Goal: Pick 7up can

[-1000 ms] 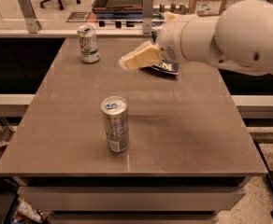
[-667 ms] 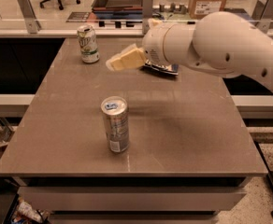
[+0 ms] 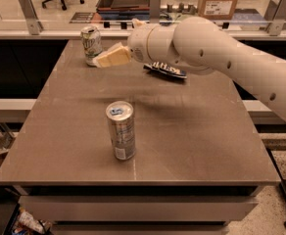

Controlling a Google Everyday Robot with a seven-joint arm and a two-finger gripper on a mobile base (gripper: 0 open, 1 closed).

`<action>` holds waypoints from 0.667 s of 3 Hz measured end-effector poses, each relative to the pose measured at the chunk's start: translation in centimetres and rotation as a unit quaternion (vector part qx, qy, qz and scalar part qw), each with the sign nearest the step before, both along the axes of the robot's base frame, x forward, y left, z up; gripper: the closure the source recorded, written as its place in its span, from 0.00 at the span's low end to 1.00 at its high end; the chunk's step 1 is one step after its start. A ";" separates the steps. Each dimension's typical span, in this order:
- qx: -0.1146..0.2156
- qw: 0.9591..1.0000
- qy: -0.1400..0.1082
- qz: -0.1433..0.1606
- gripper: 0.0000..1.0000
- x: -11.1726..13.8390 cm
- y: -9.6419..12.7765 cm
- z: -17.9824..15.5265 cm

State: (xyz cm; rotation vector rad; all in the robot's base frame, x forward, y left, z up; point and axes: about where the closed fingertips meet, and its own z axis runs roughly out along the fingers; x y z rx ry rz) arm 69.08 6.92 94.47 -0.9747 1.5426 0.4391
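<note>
The 7up can [image 3: 91,44], short with a white and pale green body and a silver top, stands upright at the far left of the brown table [image 3: 192,131]. My gripper [image 3: 104,58], with pale cream fingers, reaches in from the right on a bulky white arm [image 3: 216,53]. Its tip is just right of the can's lower half, close to it or touching it. It holds nothing that I can see.
A taller slim silver-grey can with a blue tab [image 3: 120,130] stands at the table's front middle. A dark flat packet [image 3: 166,70] lies at the back centre under the arm. A glass barrier with metal posts [image 3: 28,6] runs behind the table.
The arm and gripper have moved left across the back of the table, from near the dark packet to right beside the 7up can. Both cans have stayed put.
</note>
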 end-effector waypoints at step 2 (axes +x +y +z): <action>0.007 1.000 0.019 -0.006 0.00 4.0 3.0 -2.4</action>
